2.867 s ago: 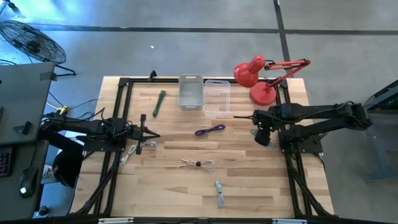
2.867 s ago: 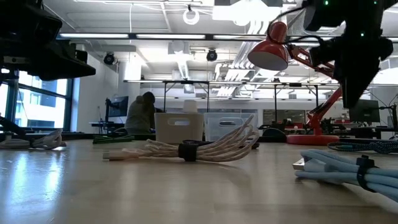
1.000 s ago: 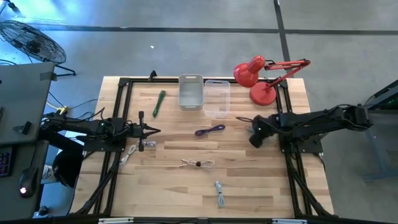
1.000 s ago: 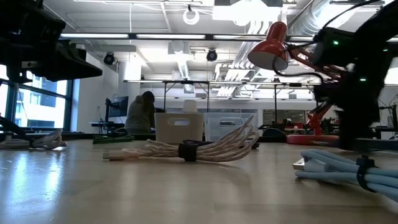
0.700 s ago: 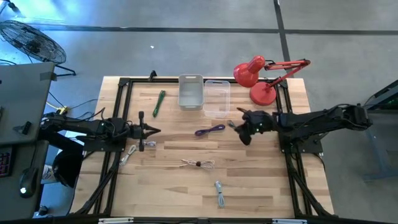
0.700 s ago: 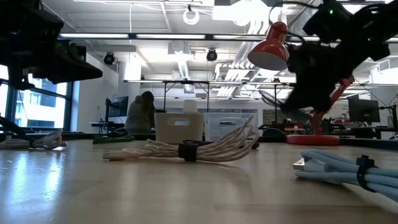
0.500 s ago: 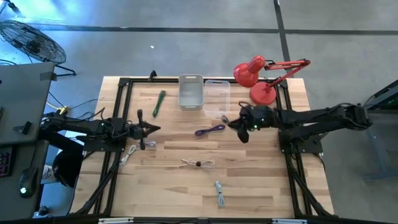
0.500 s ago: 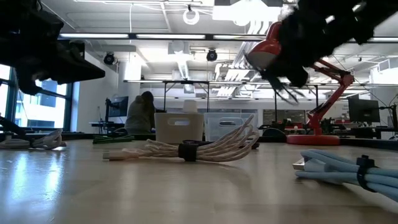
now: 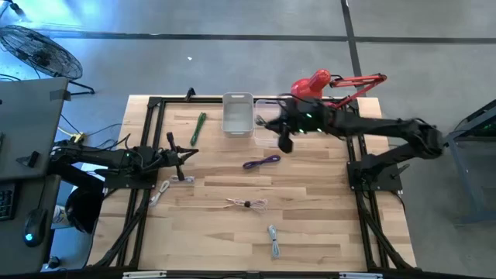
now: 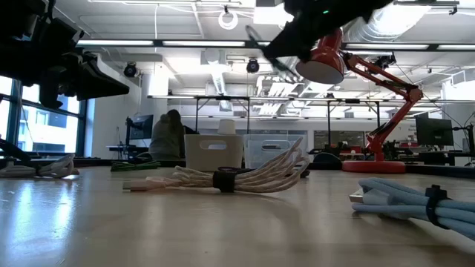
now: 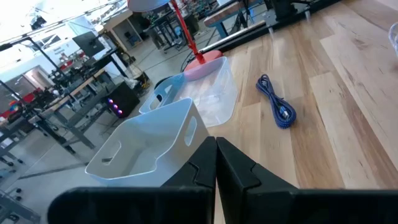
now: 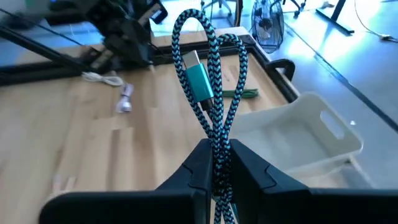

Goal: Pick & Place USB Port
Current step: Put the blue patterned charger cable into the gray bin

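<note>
I count six loose cables lying on the tabletop (image 9: pixel 325 232): a green cable (image 9: pixel 198 128) near the far left corner, a purple cable (image 9: pixel 261 162) at the middle, a white cable (image 9: pixel 246 204) nearer the front, a pale blue cable (image 9: pixel 273 241) by the front edge, and two small cables (image 9: pixel 163 190) at the left side. A seventh, the teal-tipped braided cable (image 12: pixel 205 81), is clamped between the fingers of my right hand (image 9: pixel 284 133), held in the air by the two bins at the far edge. The grey bin (image 9: pixel 238 114) and the clear bin (image 9: pixel 269 122) stand side by side; nothing shows inside either. Only my right wrist view shows the teal plug. My left hand (image 9: pixel 183 155) waits at the left edge, fingers together. One red lamp (image 9: pixel 325 93) stands at the far right corner.
</note>
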